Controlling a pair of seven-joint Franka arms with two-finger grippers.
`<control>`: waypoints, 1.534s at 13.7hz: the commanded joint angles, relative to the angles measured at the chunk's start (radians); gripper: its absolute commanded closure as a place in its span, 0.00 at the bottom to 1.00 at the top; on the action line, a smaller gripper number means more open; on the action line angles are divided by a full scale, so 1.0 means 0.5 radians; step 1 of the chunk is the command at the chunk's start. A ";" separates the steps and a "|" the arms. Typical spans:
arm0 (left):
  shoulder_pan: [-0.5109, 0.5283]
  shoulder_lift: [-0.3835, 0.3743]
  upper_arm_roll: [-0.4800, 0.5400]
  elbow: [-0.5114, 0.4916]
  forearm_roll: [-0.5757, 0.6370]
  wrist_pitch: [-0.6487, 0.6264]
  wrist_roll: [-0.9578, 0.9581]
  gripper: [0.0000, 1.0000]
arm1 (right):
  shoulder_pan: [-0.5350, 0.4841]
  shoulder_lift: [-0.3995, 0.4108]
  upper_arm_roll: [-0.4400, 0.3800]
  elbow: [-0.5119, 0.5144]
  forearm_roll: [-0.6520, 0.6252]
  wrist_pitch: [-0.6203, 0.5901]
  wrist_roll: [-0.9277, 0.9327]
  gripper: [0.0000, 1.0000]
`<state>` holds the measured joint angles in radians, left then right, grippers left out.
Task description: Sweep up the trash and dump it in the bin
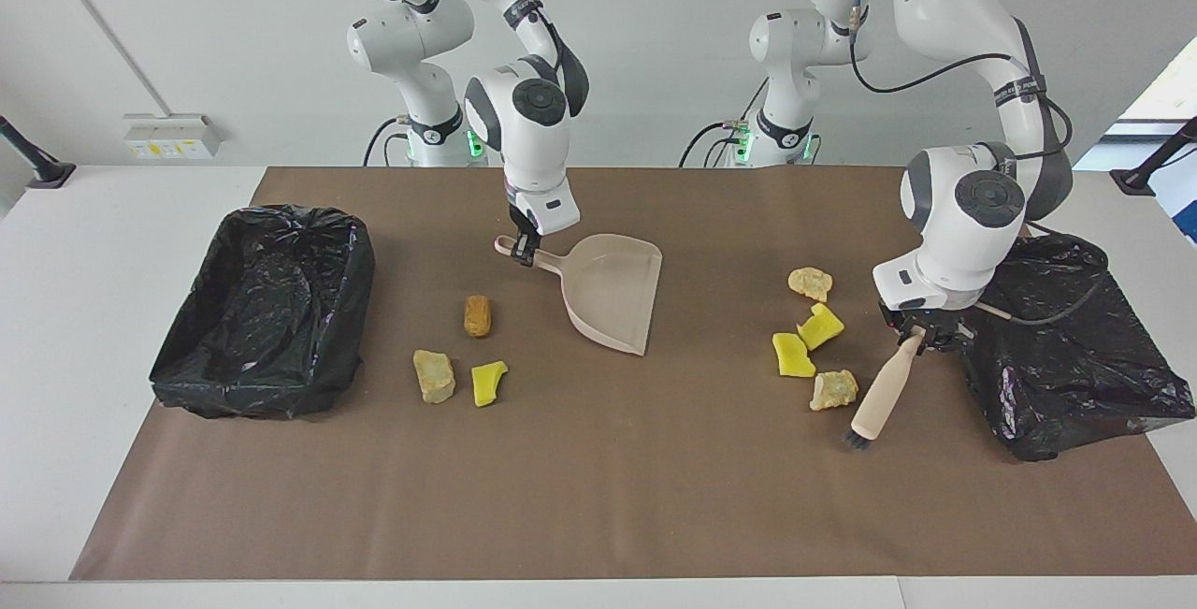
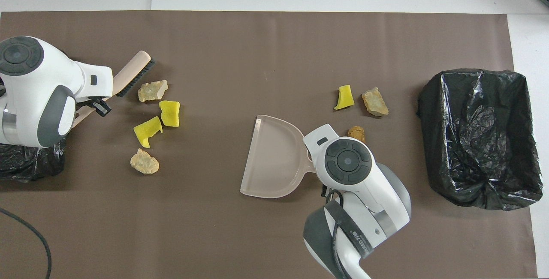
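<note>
White surface (image 1: 112, 207) carries a brown mat (image 1: 598, 487) covering most of it. Open bin lined with black bag (image 1: 266, 310) sits at the right arm's end of the mat; a second black-bagged bin (image 1: 1075, 356) sits at the left arm's end. Right pincer (image 1: 526, 249) is clamped on the handle of the beige dustpan (image 1: 612, 296), near mid-mat; the pan tilts with its open lip pointing toward the left arm's end and away from the robots. Left pincer (image 1: 921, 333) is clamped on the handle end of a wooden hand brush (image 1: 884, 394), just beside the second bin; the brush slants down, black bristles at the mat farther from the robots than the pincer. Trash lies in two groups on the mat, none in either bin. Group by the brush: tan rock chunk (image 1: 810, 282) nearest the robots, yellow sponge wedge (image 1: 821, 326), second yellow wedge (image 1: 792, 355) beside it, another tan chunk (image 1: 834, 389) just beside the brush head; can't tell if bristles touch it. Group between dustpan and open bin: orange-brown oval (image 1: 478, 314), tan chunk (image 1: 435, 375), yellow wedge (image 1: 488, 383) beside that chunk, both farther from the robots than the oval.
</note>
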<state>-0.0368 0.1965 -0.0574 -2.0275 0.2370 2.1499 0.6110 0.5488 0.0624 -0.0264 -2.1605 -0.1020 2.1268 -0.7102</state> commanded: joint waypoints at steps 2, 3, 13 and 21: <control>-0.214 -0.252 0.014 -0.365 -0.029 0.017 -0.197 1.00 | -0.005 0.013 0.007 0.011 -0.002 0.032 -0.015 1.00; -0.285 -0.282 0.014 -0.412 -0.035 0.014 -0.273 1.00 | -0.005 0.013 0.007 0.011 -0.002 0.032 -0.015 1.00; -0.786 -0.322 0.017 -0.179 -0.382 -0.369 -1.506 1.00 | -0.005 0.013 0.007 0.011 0.001 0.026 0.000 1.00; -0.412 -0.586 0.029 -0.350 -0.315 -0.741 -2.262 1.00 | -0.005 0.016 0.007 0.017 0.001 0.023 0.012 1.00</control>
<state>-0.3237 -0.0545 -0.0372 -2.1388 0.0667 1.7716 -0.4957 0.5488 0.0624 -0.0264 -2.1604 -0.1019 2.1268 -0.7102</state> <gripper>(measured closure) 0.736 0.674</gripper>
